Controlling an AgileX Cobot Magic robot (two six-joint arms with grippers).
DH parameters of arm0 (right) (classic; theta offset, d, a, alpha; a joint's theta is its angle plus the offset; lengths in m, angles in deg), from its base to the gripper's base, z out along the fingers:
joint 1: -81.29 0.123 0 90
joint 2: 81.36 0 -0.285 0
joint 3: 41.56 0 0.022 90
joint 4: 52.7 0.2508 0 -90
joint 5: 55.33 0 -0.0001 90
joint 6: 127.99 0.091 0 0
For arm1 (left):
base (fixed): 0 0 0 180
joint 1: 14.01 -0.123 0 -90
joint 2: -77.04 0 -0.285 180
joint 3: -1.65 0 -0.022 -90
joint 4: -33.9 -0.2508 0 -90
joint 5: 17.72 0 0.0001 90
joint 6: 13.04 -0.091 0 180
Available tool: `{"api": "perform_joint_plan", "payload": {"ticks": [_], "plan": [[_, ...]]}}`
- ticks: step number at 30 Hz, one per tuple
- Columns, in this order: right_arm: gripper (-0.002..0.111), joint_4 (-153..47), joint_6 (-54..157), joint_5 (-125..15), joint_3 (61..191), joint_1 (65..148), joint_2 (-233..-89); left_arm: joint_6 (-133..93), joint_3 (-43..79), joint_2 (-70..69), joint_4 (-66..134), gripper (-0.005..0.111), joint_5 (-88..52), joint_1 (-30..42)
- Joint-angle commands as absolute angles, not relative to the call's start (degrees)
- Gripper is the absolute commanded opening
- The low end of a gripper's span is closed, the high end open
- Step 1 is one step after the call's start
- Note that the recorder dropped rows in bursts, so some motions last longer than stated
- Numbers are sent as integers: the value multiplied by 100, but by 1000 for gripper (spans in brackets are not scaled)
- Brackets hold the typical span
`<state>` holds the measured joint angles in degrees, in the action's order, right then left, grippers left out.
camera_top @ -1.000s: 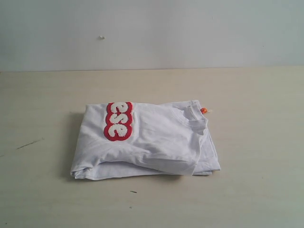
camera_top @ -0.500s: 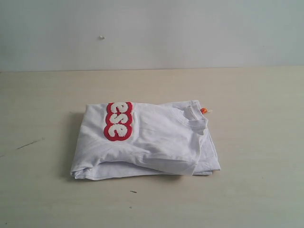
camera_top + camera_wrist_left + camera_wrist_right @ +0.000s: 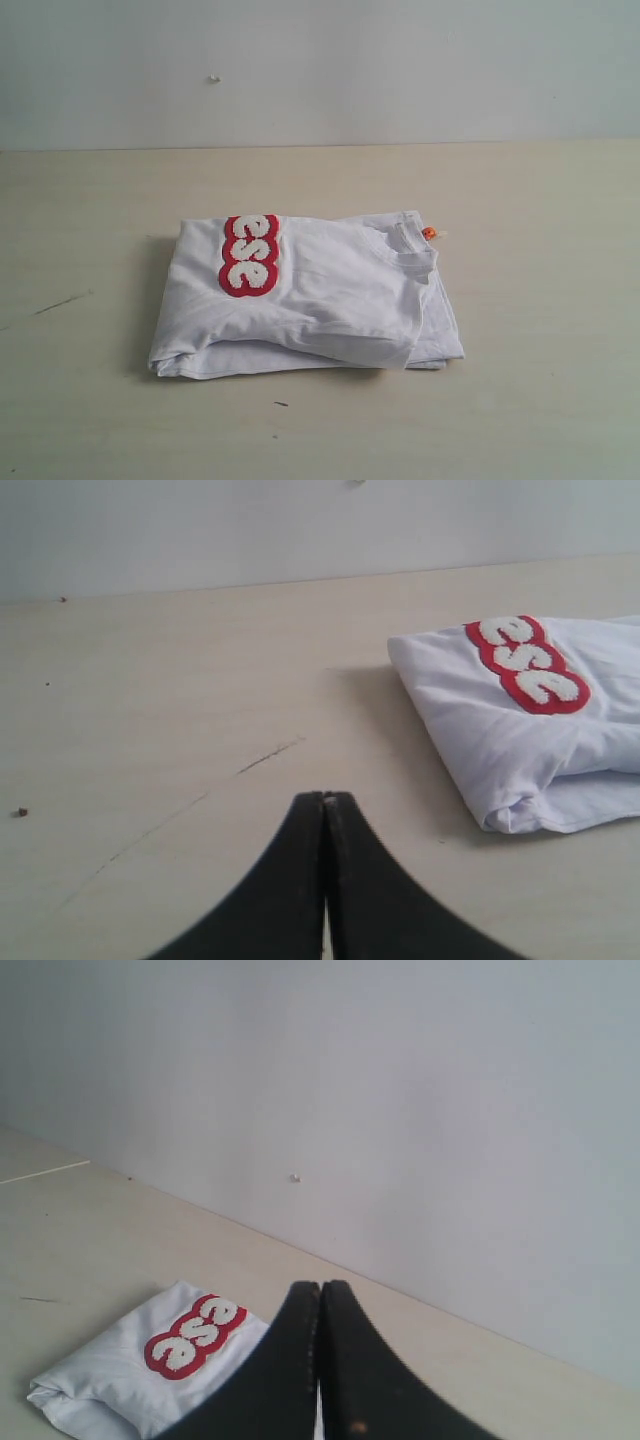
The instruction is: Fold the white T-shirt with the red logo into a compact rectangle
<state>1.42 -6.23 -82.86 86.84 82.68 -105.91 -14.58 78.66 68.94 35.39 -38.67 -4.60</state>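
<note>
The white T-shirt [image 3: 320, 300] lies folded into a thick rectangle on the table, collar and orange neck tag [image 3: 429, 233] at its right end. The red logo [image 3: 248, 255] shows only the letters "ese" on the top layer near the left end. Neither gripper appears in the exterior view. In the left wrist view my left gripper [image 3: 325, 798] is shut and empty, well apart from the T-shirt [image 3: 520, 720] and its logo [image 3: 527, 663]. In the right wrist view my right gripper [image 3: 321, 1285] is shut and empty, raised away from the T-shirt [image 3: 130, 1370] and logo [image 3: 193, 1335].
The pale wooden table [image 3: 100, 220] carries a dark scratch [image 3: 62, 302] left of the shirt and a small dark speck [image 3: 281, 404] in front of it. A plain light wall [image 3: 320, 70] rises behind the table's far edge.
</note>
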Motion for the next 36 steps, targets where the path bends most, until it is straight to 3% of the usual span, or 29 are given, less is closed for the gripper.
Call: {"api": "perform_joint_plan", "payload": {"ticks": [1, 21, 26, 36], "plan": [[0, 170, -618, -8288, 8670, 8265, -10568, -1367, 7886, 6925, 3589, 0, -3815, -506], [0, 170, -618, -8288, 8670, 8265, -10568, -1251, 7886, 6925, 3589, 0, -3805, -506], [0, 170, -618, -8276, 8670, 8265, -10569, -1252, 7886, 6925, 3589, 0, -3794, -956], [0, 170, -618, -8276, 8670, 8265, -10569, -1252, 7886, 6925, 3589, 0, -3794, -956]]}}
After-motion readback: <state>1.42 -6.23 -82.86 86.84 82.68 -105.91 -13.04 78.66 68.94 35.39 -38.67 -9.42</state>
